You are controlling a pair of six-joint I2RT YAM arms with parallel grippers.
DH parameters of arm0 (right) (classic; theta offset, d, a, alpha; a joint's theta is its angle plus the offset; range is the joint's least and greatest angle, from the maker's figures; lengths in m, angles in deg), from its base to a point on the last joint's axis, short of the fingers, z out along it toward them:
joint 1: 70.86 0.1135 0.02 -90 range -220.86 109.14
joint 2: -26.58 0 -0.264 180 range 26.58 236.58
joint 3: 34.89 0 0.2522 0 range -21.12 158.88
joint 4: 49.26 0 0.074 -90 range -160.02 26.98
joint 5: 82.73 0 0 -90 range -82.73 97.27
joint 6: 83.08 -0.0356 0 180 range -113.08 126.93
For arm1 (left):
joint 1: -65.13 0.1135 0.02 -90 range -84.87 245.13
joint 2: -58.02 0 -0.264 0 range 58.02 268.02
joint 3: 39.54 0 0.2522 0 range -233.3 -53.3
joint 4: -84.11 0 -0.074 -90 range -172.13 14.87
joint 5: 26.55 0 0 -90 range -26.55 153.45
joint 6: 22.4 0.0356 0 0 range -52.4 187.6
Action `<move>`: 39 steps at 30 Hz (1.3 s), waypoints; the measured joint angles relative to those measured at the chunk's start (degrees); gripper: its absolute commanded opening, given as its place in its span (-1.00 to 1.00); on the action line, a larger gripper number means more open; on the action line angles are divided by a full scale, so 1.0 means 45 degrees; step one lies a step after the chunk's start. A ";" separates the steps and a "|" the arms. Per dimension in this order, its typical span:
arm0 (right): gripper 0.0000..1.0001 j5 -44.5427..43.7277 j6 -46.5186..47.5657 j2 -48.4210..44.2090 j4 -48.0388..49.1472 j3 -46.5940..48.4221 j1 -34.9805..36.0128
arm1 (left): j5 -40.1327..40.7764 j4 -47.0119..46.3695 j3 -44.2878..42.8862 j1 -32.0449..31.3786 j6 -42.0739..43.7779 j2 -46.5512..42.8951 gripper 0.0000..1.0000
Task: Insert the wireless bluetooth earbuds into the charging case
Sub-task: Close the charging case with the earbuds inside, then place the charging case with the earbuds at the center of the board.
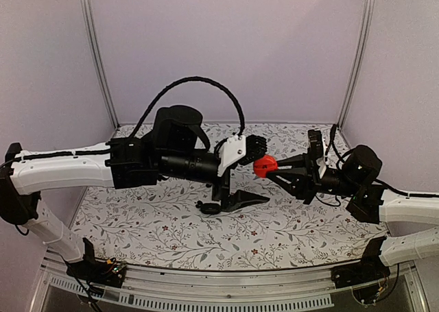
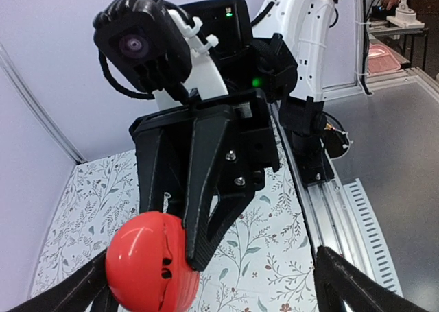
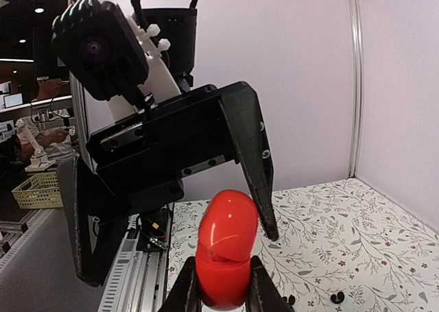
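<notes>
The right fingers (image 1: 287, 163) clamp the red charging case above the tabletop (image 1: 158, 223). The left fingers (image 1: 248, 201) stand wide around it. The left wrist view shows the case between spread fingers. In the right wrist view two black specks, perhaps the earbuds (image 3: 336, 297), lie on the tabletop.

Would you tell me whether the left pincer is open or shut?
Open: the fingers of the left pincer stand wide apart, either side of the red object clamped in the right pincer.
</notes>
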State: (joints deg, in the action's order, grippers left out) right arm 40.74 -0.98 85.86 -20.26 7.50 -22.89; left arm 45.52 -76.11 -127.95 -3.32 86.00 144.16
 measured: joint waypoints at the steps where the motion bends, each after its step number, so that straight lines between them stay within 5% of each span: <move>1: -1.00 0.0005 -0.0087 0.0000 0.0005 0.0000 -0.0005 | 0.0228 -0.0034 0.0034 -0.0083 0.0126 -0.0015 0.91; 13: -1.00 0.0131 -0.1807 0.0112 -0.0277 0.0277 -0.0058 | 0.4818 -0.0782 0.0549 -0.1404 0.2623 -0.0068 0.65; 34: -1.00 -0.0058 -0.4299 0.0233 -0.1603 0.0651 -0.0053 | 0.8000 -0.1088 0.0685 -0.2098 0.5430 0.0044 -0.16; 39: -1.00 -0.0189 -0.4318 0.0243 -0.1622 0.0675 -0.0053 | 0.8116 -0.1088 0.0685 -0.2108 0.5372 0.0049 0.61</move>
State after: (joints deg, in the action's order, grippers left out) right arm 39.89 -20.41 86.96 -27.56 10.54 -23.13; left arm 82.04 -81.01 -124.87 -12.80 110.17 144.38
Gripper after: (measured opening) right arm 0.181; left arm 0.581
